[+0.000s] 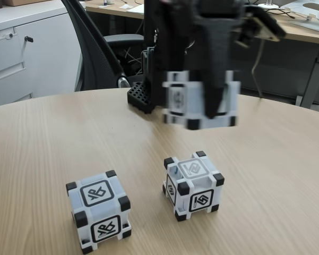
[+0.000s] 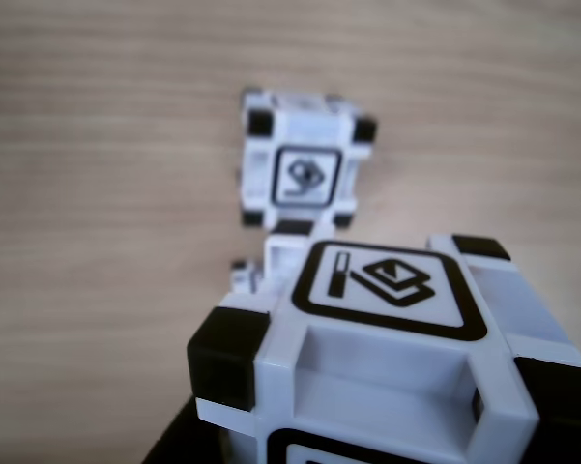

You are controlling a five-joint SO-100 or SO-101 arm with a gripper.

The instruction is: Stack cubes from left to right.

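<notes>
My black gripper (image 1: pixel 204 109) hangs above the table, shut on a white cube (image 1: pixel 186 98) with black corners, which is motion-blurred in the fixed view. The same held cube (image 2: pixel 387 358) looms close in the other view, a framed glyph on its top face. Two more cubes rest on the table: one at the front left (image 1: pixel 99 210) and one near the middle (image 1: pixel 194 185), which lies below and slightly left of the held cube. A resting cube (image 2: pixel 305 164) lies on the wood beyond the held one in the other view.
The round wooden table (image 1: pixel 42 143) has bare surface on all sides of the cubes. The arm's black base (image 1: pixel 140 95) sits at the far edge. Behind it are an office chair (image 1: pixel 95 48), a white cabinet (image 1: pixel 21 53) and a desk.
</notes>
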